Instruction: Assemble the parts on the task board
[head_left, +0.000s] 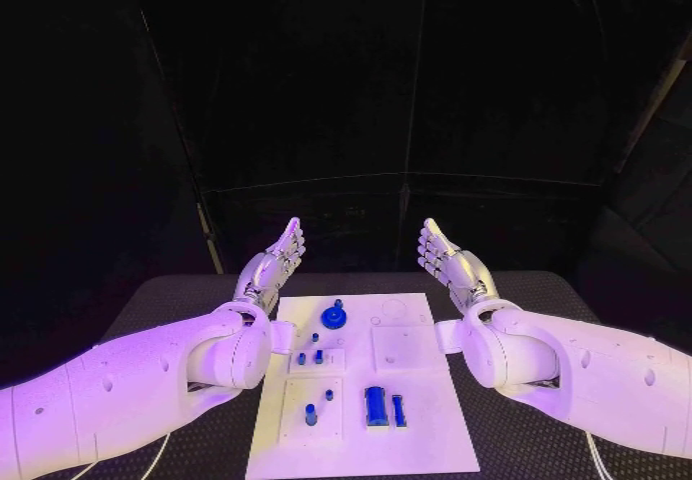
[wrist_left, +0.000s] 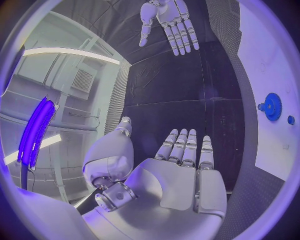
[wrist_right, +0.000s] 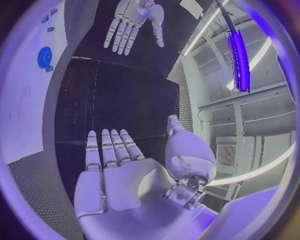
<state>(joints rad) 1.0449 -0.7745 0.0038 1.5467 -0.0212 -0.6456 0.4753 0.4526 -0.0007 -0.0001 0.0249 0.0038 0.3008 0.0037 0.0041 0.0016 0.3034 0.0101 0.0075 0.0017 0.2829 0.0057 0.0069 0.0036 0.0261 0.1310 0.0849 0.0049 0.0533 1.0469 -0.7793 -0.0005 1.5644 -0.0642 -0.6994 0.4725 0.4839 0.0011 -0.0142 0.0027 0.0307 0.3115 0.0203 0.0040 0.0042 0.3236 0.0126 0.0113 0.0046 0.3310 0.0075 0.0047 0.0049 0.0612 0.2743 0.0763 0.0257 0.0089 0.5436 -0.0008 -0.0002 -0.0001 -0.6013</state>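
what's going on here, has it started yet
Nothing is being handled at this moment. The left hand and right hand are both raised, open and empty, fingers extended, on either side of the far end of the white task board. The blue gear and the smaller blue parts sit on the board, untouched.

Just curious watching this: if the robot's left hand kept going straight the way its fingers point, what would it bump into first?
Probably nothing nearby. The left hand is open, raised beside the task board, pointing away over the black table. The way looks free, though depth is unclear.
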